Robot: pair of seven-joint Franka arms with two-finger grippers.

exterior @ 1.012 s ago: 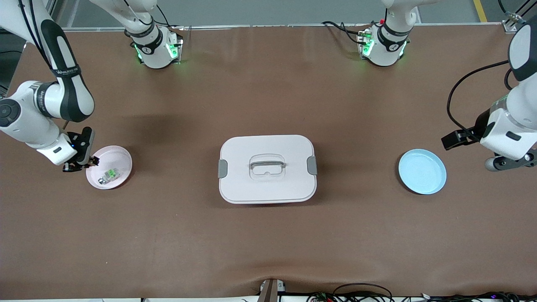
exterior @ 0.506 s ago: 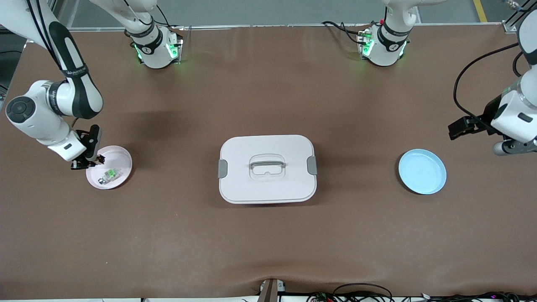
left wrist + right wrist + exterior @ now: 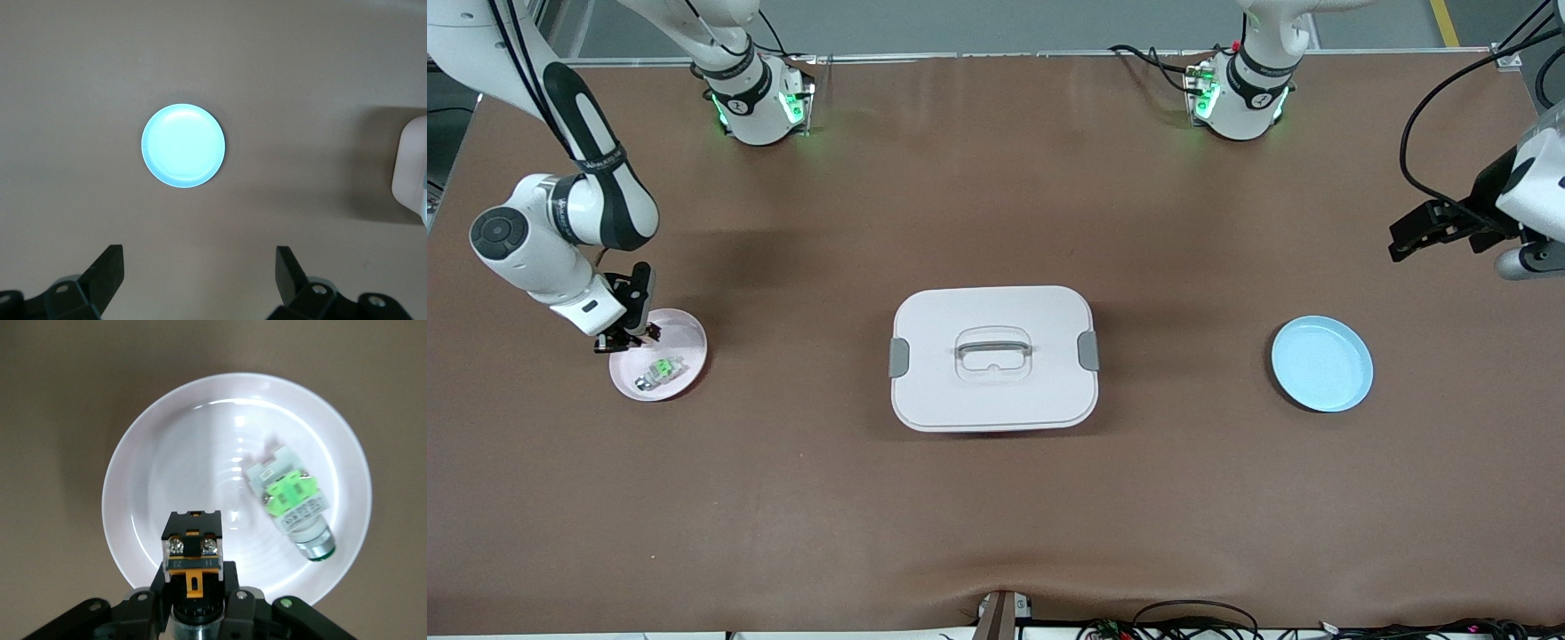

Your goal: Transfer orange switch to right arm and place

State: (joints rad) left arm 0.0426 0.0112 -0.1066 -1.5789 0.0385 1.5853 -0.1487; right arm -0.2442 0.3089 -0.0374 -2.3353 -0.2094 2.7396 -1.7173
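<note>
Right wrist view: the right pincer [image 3: 193,600] grips the orange switch [image 3: 193,550] over the pink plate [image 3: 167,453], near the surface's right-arm edge, beside a green-faced part [image 3: 293,503]. The left pincer [image 3: 200,283] hangs spread wide over the surface by the blue plate [image 3: 183,145].

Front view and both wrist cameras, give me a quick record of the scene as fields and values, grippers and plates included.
right gripper: shut on the orange switch, over the pink plate
green-faced part: lying in the pink plate
left gripper: open, holding nothing, over the table at the left arm's end
blue plate: nothing on it
white lidded box: mid-table, closed, between the two plates
</note>
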